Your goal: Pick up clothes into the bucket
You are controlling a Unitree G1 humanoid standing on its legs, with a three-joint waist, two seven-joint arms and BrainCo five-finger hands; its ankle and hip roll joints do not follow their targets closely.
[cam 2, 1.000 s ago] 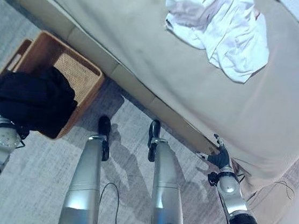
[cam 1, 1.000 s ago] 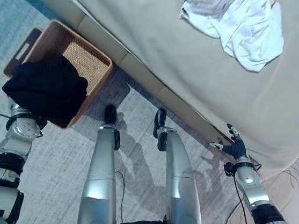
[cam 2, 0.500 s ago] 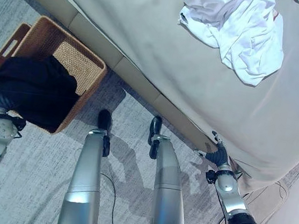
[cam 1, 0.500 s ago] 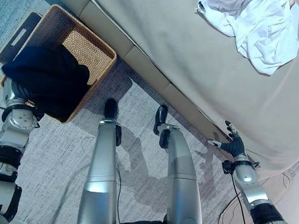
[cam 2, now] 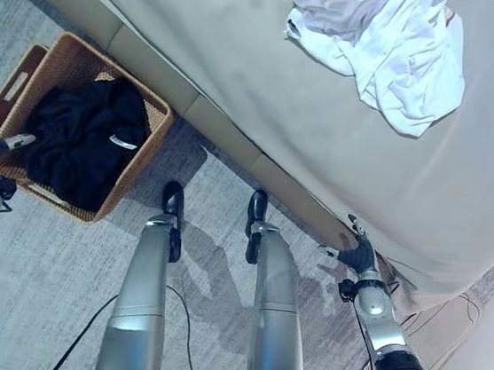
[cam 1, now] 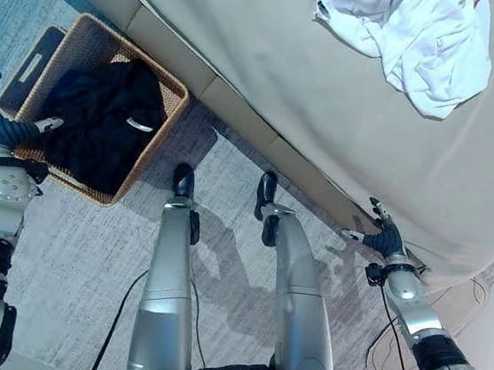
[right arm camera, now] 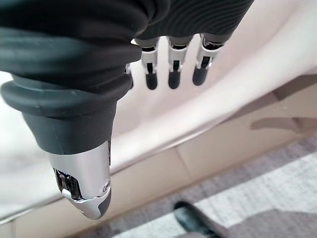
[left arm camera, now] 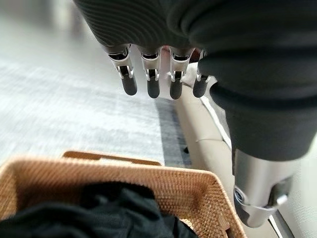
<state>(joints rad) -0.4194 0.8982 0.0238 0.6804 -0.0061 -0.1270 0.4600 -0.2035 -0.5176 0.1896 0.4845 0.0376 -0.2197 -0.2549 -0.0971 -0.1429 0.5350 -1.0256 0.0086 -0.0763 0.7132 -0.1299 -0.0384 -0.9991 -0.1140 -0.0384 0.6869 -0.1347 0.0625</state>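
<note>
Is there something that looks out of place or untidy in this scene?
Yes: white clothes lie crumpled on the beige bed, not in the wicker basket, which already holds the black garment.

Head stereo eyes look down, sharing the basket [cam 1: 158, 139]; wrist cameras look closely along the fingers.

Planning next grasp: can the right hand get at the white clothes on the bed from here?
Probably not yet: the right hand hangs open low by the bed's edge, and the white clothes lie far up the cover; nothing blocks the way.
</note>
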